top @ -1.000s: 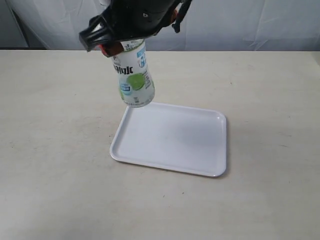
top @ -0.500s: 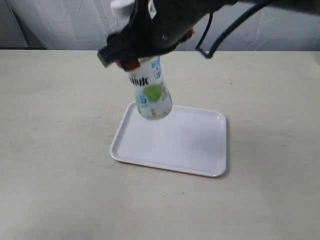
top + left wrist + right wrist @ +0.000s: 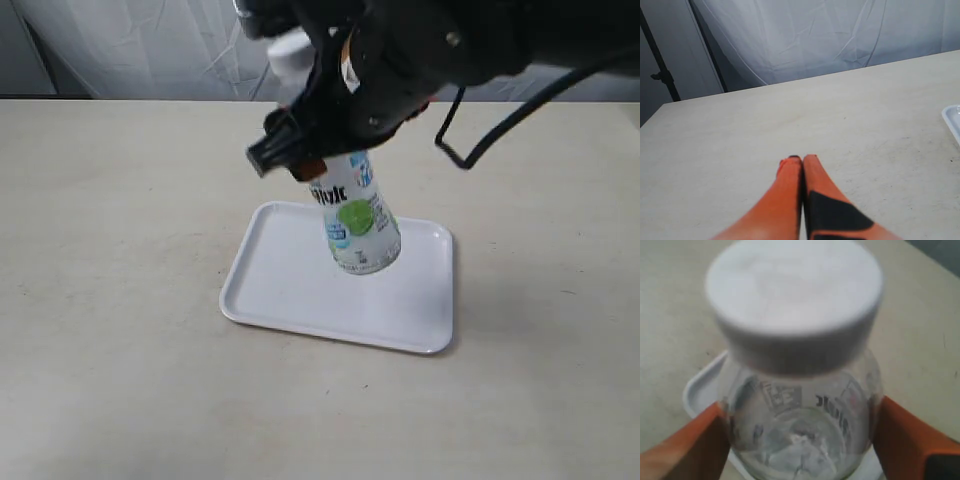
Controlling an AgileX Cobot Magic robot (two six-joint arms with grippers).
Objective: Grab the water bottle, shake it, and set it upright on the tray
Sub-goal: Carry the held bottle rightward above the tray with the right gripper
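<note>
The water bottle (image 3: 360, 222) hangs slightly tilted, its base well above the white tray (image 3: 290, 285). My right gripper (image 3: 322, 168) is shut on the bottle's upper body, below the white cap (image 3: 795, 295). In the right wrist view the orange fingers (image 3: 695, 445) press both sides of the clear bottle (image 3: 800, 430), with the tray's rim (image 3: 697, 390) below. My left gripper (image 3: 801, 160) is shut on nothing above bare table, and does not show in the exterior view.
The beige table (image 3: 110, 250) spreads round the tray on all sides. A white cloth backdrop (image 3: 130, 50) hangs behind the far edge. One corner of the tray (image 3: 953, 119) shows at the edge of the left wrist view.
My right gripper has carried the bottle rightward and down, from above the tray's back left corner to well above the tray's middle.
</note>
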